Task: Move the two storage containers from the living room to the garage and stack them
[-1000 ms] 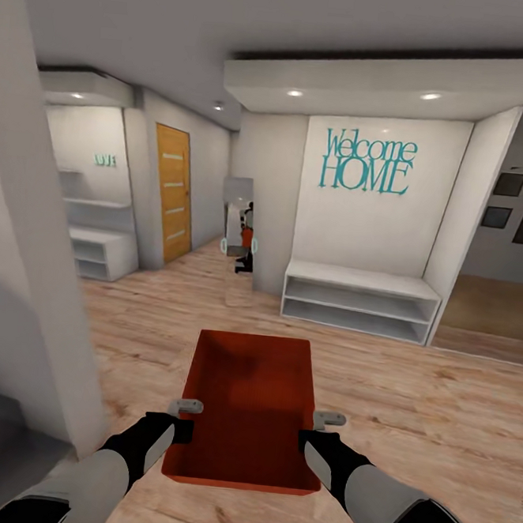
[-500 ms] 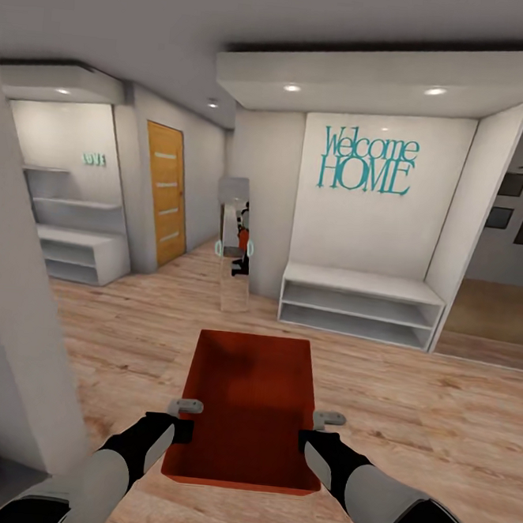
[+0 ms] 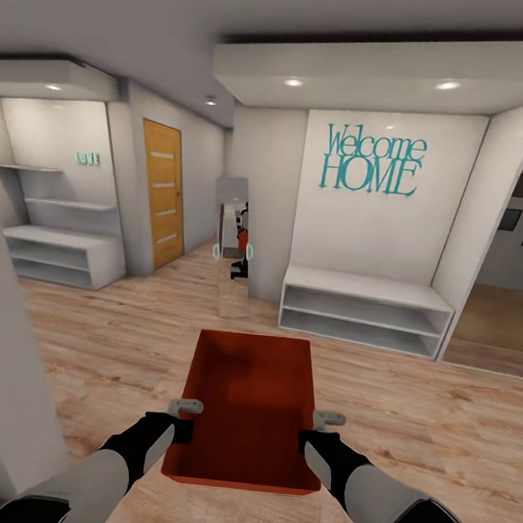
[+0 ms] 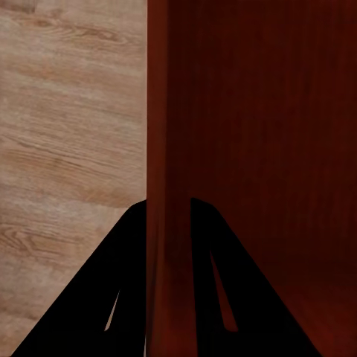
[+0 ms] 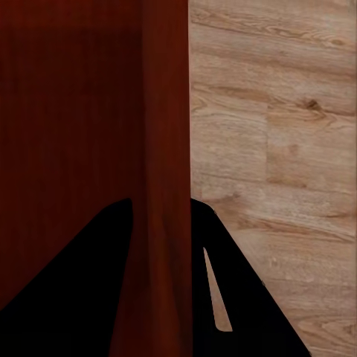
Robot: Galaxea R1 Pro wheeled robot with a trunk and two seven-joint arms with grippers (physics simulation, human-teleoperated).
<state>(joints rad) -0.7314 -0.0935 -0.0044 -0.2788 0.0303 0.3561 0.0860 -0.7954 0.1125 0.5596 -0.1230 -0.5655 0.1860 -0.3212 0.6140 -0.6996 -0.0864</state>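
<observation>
I hold one storage container (image 3: 247, 407) out in front of me, above the wood floor (image 3: 406, 417). My left gripper (image 3: 181, 431) and right gripper (image 3: 311, 443) each pinch a side wall. Ahead stand a white bench (image 3: 364, 310), a mirror (image 3: 233, 243), and an orange door (image 3: 163, 193).

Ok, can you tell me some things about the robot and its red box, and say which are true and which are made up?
1. Both grippers hold the storage container: left gripper, right gripper. True.
2. The container is full of toys. False: it is empty.
3. The wall sign says "Welcome HOME". True.
4. The floor under the robot is grey concrete. False: it is light wood planks.
5. The door is blue. False: it is orange-brown wood.
</observation>
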